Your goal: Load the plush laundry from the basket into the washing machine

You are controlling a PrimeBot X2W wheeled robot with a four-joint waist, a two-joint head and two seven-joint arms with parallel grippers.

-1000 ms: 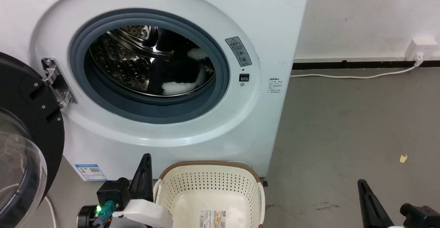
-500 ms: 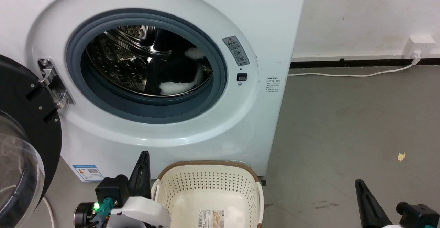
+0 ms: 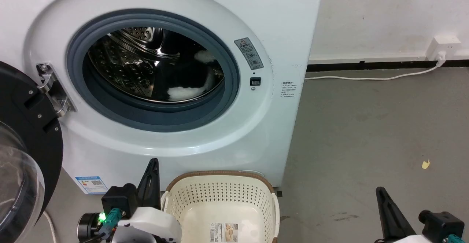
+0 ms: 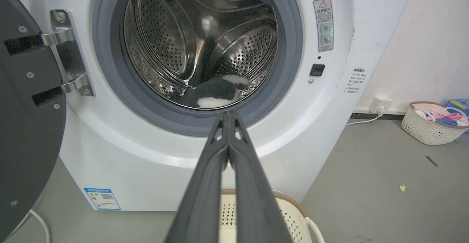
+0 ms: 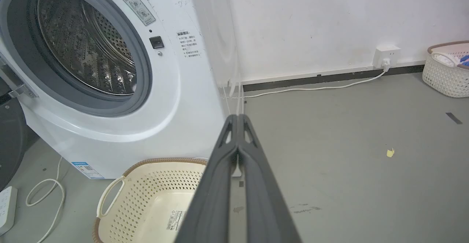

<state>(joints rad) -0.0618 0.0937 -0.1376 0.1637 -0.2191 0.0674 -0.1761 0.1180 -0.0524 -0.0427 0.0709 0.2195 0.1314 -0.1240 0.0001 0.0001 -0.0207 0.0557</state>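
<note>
The black-and-white plush laundry (image 3: 185, 81) lies inside the steel drum of the washing machine (image 3: 205, 133), low in the drum (image 4: 216, 93). The black-rimmed glass door (image 3: 22, 155) stands swung open at the left. On the floor against the machine's front sits the cream basket (image 3: 220, 195), with nothing in it but its label sticker (image 5: 154, 199). My left gripper (image 3: 154, 162) is shut, just left of the basket (image 4: 228, 113). Out over the bare floor to the right, my right gripper (image 3: 379, 190) is also shut and holds nothing (image 5: 238, 116).
A white cable (image 3: 366, 78) runs along the floor to a wall socket (image 3: 443, 45) at the right. A second basket of coloured clothes (image 4: 432, 124) stands far right by the wall. A power strip and looped cord (image 5: 44, 195) lie left of the machine. A yellow scrap (image 3: 425, 164) lies on the grey floor.
The whole head view has slid slightly left, so the camera moved. Both grippers stay shut in the same places; the plush toy stays in the drum.
</note>
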